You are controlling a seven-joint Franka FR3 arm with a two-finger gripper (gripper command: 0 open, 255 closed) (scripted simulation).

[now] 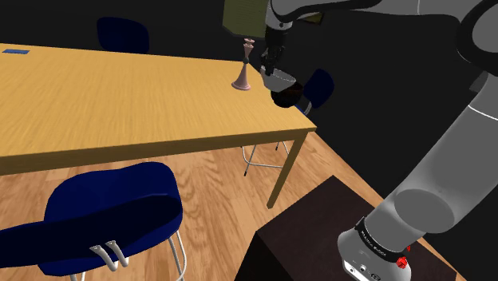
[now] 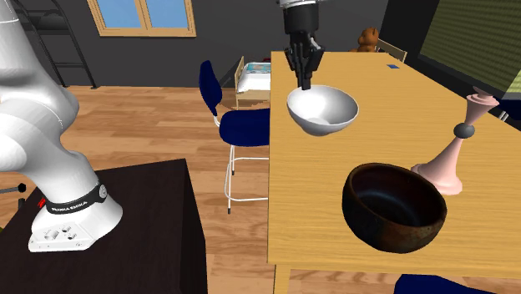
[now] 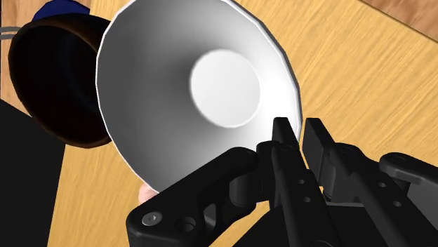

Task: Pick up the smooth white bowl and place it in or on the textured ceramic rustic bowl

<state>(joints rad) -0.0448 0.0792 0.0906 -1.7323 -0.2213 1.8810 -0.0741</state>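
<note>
My black gripper (image 2: 302,73) is shut on the rim of the smooth white bowl (image 2: 322,109), which hangs tilted a little above the wooden table (image 2: 334,217). In the wrist view the fingertips (image 3: 283,133) pinch the white bowl (image 3: 203,91) at its edge. The dark brown rough bowl (image 2: 394,207) stands near the table's corner. From the wrist, the dark bowl (image 3: 56,84) lies partly behind the white one. In the shoulder view the gripper (image 1: 267,68) holds the white bowl (image 1: 279,80) just above the dark bowl (image 1: 286,98).
A pink candlestick-like piece (image 2: 455,150) stands upright beside the dark bowl, also near the gripper (image 1: 243,72). Blue chairs (image 1: 112,207) (image 2: 238,125) stand along the table's sides. The dark stand (image 2: 142,225) sits close to the table's corner. A small blue item (image 1: 14,51) lies far off.
</note>
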